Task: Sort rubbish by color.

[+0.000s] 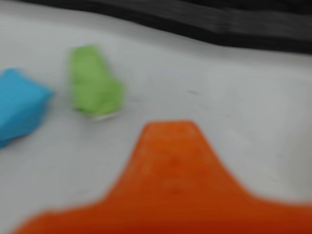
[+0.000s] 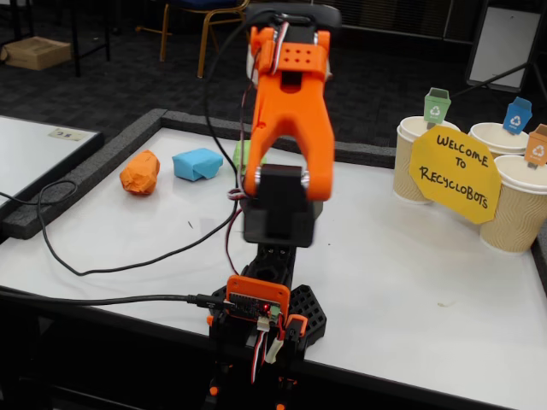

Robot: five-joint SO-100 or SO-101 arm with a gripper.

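Fingers: we are seeing just one blurred orange finger point(image 1: 170, 161) of the gripper point(image 1: 170, 131) in the wrist view, so we cannot tell whether they are apart or together. Nothing is showing in its grasp. We are finding the green wad point(image 1: 93, 82) beside the blue wad point(image 1: 19, 105) on the white table point(image 1: 234, 97). In the fixed view, the orange wad point(image 2: 139, 173) is lying just left of the blue one, the green mostly hiding behind the arm point(image 2: 289, 111). Three paper cups point(image 2: 521, 205) are standing close together at the right.
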